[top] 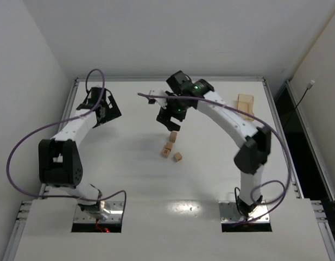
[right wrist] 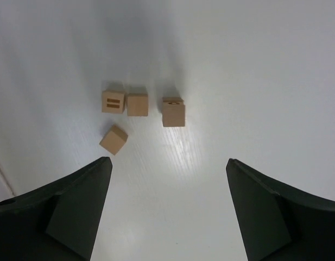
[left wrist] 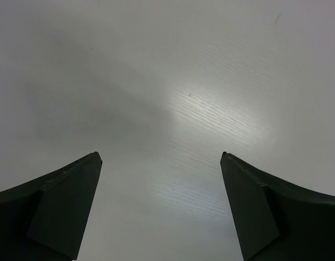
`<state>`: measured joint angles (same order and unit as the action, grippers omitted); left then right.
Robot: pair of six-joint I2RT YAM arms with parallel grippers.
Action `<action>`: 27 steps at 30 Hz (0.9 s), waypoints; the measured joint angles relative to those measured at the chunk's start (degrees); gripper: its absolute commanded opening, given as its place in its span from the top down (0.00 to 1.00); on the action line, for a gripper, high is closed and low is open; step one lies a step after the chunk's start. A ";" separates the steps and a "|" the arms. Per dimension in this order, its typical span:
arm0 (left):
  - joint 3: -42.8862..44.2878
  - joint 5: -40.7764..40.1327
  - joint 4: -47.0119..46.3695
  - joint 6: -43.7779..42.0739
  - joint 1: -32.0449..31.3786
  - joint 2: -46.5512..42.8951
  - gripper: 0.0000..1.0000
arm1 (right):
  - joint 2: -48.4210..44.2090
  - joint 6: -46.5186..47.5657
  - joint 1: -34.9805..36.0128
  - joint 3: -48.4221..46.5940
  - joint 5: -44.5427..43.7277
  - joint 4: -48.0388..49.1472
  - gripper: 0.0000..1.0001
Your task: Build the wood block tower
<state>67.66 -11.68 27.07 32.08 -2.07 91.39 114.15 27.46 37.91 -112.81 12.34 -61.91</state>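
Several small tan wood blocks lie loose on the white table [top: 129, 179]. In the right wrist view, a block with dark marks [right wrist: 113, 101] touches a plain block [right wrist: 137, 104]. A tower of two blocks sits apart to the right, and a tilted block [right wrist: 113, 140] lies nearer. In the top view they cluster at mid-table: the marked block [top: 166, 153], its neighbour [top: 168, 145], the tower [top: 172, 136] and the tilted one [top: 178, 156]. The tower stands two blocks high. My right gripper [top: 170, 124] [right wrist: 167, 160] is open and empty, just beyond the blocks. My left gripper [top: 105, 111] [left wrist: 160, 154] is open over bare table, far left.
Larger flat pale wooden slabs [top: 244, 104] lie at the back right near the table edge. A purple cable [top: 151, 97] crosses above the table beside the right wrist. White walls close in at the left and back.
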 measured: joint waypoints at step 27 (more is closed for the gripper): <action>-1.60 -5.95 -0.39 -1.77 -42.47 4.96 0.40 | -37.24 -19.08 -20.11 43.58 -25.68 21.68 0.24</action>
<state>66.06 -17.63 26.68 30.30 -44.53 96.36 76.90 8.38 17.80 -69.23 -13.34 -40.23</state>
